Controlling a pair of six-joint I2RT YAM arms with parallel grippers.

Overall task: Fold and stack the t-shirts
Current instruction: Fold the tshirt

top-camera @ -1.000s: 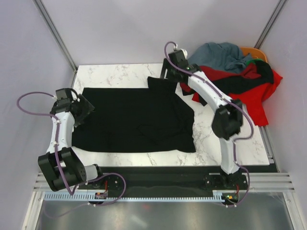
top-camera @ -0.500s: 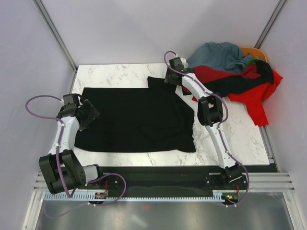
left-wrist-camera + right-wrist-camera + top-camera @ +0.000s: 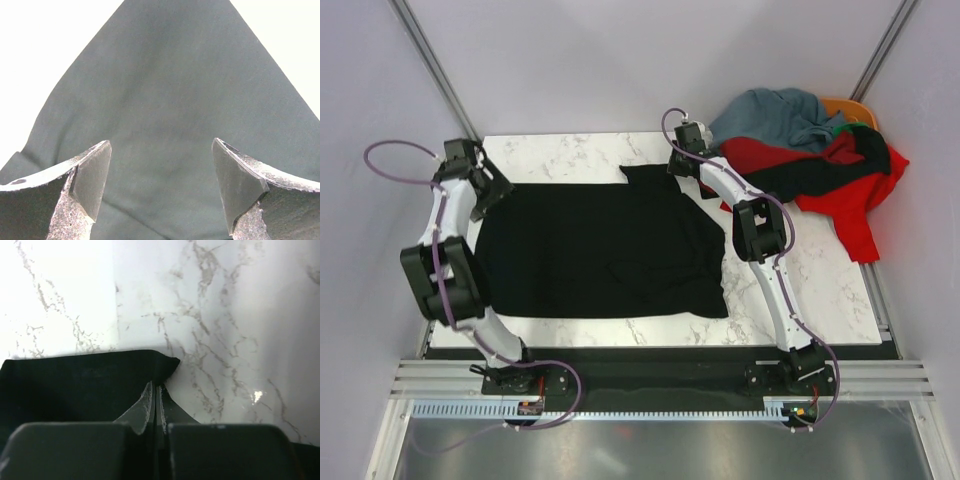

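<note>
Black t-shirt (image 3: 600, 245) lies spread flat mid-worktop (image 3: 560, 150), ready to fold. Other t-shirts (image 3: 820, 165) are heaped at the far right corner, out of the way. Right jaws are closed, pinching the shirt's far right edge. Left jaws hang wide open over its far left corner, likely lining up a grab.

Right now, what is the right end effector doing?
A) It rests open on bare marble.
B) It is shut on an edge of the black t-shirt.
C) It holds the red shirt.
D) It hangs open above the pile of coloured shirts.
B: in the right wrist view the right end effector has its jaws pressed together on the edge of the black t-shirt, close to a corner of the cloth.
</note>
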